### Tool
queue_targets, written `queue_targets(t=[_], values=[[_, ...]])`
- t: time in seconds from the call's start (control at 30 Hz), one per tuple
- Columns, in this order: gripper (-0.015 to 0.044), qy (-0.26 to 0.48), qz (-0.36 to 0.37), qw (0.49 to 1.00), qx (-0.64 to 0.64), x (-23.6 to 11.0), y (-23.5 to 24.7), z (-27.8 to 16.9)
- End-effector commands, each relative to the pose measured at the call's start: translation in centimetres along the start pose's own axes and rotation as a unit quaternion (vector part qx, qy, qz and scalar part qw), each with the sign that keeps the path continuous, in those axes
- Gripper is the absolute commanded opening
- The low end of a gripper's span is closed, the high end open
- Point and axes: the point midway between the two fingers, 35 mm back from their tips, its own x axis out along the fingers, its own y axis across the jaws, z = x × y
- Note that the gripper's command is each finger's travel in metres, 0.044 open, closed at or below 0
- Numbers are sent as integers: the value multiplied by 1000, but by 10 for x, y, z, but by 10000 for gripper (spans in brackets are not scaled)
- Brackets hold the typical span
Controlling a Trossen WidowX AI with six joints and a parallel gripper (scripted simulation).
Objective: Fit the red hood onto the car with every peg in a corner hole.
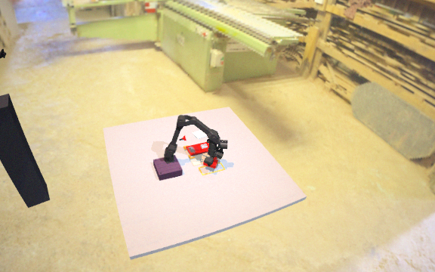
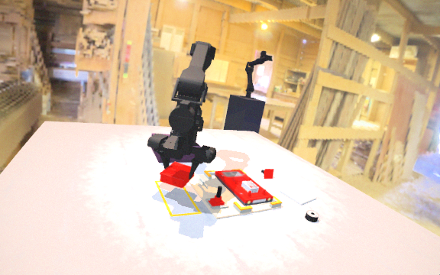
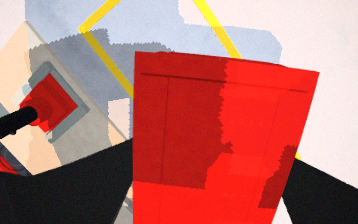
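My gripper is shut on the red hood, one finger on each long side. It holds the hood flat-roof-up a little above the table, over a yellow outlined rectangle. The red car chassis sits in its jig to the right of the hood in the exterior view, with the pale engine block on its deck. The pegs are too small to make out.
A red block with a black handle stands between the hood and the car. A small red piece lies beyond the car, and a white plate and a black ring lie to the right of it in the exterior view. The arm's purple base is behind.
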Motion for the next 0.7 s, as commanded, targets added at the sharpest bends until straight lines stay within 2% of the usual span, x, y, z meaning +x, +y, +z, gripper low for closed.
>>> queue_targets(t=[0.0, 0.33, 0.5, 0.67], values=[[0, -4, 1, 1000, -2, -17, 0, 1], [0, -4, 1, 1000, -2, -44, 0, 1], [0, -2, 1, 1000, -4, -41, 3, 0], [0, -2, 1, 999, -41, -42, 26, -4]])
